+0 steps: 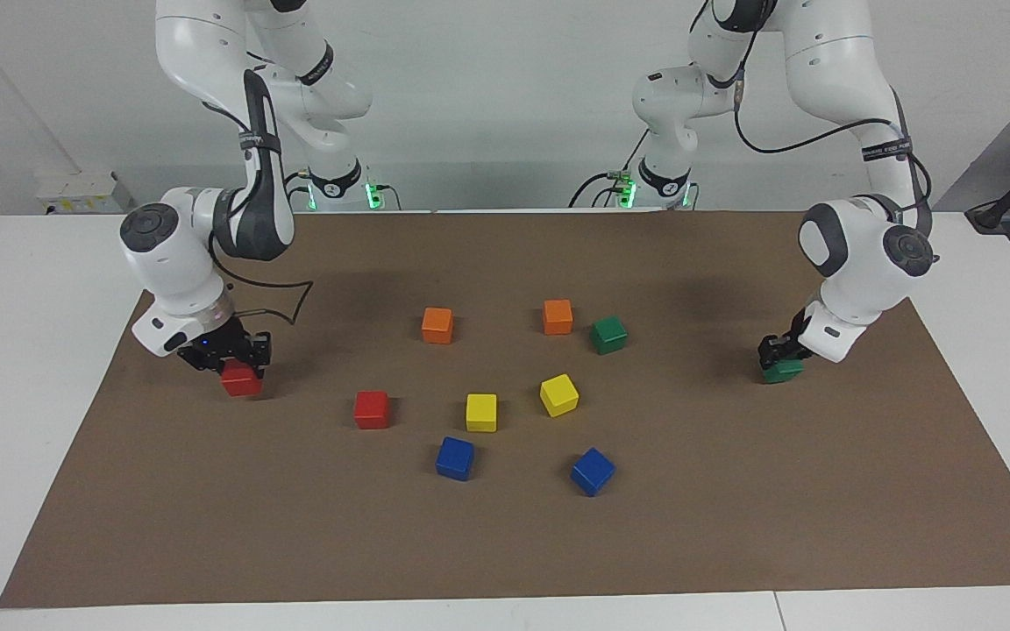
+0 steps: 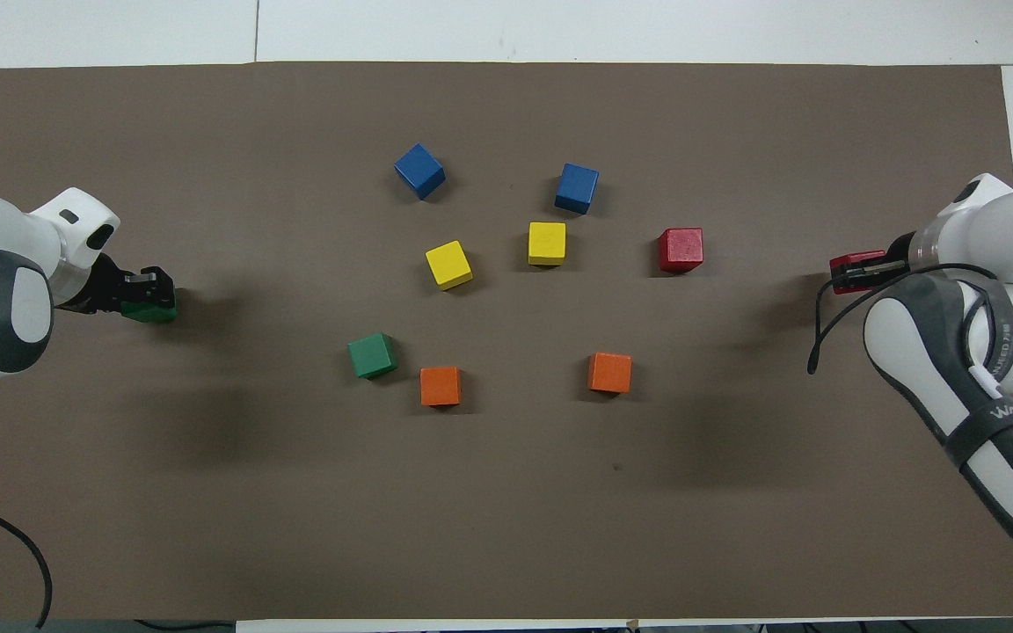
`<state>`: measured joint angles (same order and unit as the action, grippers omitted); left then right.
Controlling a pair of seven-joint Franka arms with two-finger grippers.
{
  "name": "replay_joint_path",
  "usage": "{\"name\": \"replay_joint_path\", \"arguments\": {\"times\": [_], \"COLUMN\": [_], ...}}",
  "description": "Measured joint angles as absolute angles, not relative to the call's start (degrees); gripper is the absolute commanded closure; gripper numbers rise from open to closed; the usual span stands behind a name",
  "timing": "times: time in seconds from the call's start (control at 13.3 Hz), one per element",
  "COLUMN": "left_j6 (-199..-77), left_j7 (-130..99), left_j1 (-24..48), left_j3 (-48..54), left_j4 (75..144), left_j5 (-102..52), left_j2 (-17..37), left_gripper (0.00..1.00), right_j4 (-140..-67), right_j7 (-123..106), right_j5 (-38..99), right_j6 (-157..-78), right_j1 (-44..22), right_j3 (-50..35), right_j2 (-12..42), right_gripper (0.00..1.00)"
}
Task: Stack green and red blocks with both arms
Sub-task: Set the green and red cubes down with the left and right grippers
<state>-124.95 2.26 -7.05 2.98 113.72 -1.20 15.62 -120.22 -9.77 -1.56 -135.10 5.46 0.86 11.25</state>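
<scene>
A brown mat (image 1: 505,543) covers a white table (image 1: 23,350) before a pale wall. At the right arm's end, the right gripper (image 1: 229,355) is low at the mat, fingers closed around a red block (image 1: 241,380). At the left arm's end, the left gripper (image 1: 778,350) grips a green block (image 1: 783,371). Between them lie a second red block (image 1: 372,409), a second green block (image 1: 608,335) beside an orange cube (image 1: 558,316), plus yellow and blue cubes

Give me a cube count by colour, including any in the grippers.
Red: 2, one on the mat, one in the right gripper
Green: 2, one on the mat, one in the left gripper
Orange: 2
Yellow: 2
Blue: 2
Total: 10
</scene>
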Motion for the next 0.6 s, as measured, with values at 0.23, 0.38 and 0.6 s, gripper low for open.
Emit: {"name": "replay_joint_path", "arguments": {"times": [0.23,0.38,0.6], "left_j6": [-125.10,-125.56,-126.22], "left_j7": [2.52,2.59,2.65], "left_j1": [-7.05,-7.05,-7.05], "left_j3": [2.98,2.99,3.05], "left_j4": [113.96,114.49,115.00], "left_j5": [-1.20,-1.21,-1.21], "left_j2": [15.68,15.69,15.69], "left_gripper": [1.00,0.72,0.00], "right_j4": [-120.51,-120.55,-120.58], "right_j7": [-9.77,-9.77,-9.77], "right_j5": [-1.56,-1.56,-1.56], "right_j6": [-137.64,-138.47,-139.25], "right_j1": [5.47,5.52,5.69], "right_j3": [0.87,0.87,0.88], "right_j2": [12.36,12.98,13.80], "right_gripper": [1.00,1.00,1.00]}}
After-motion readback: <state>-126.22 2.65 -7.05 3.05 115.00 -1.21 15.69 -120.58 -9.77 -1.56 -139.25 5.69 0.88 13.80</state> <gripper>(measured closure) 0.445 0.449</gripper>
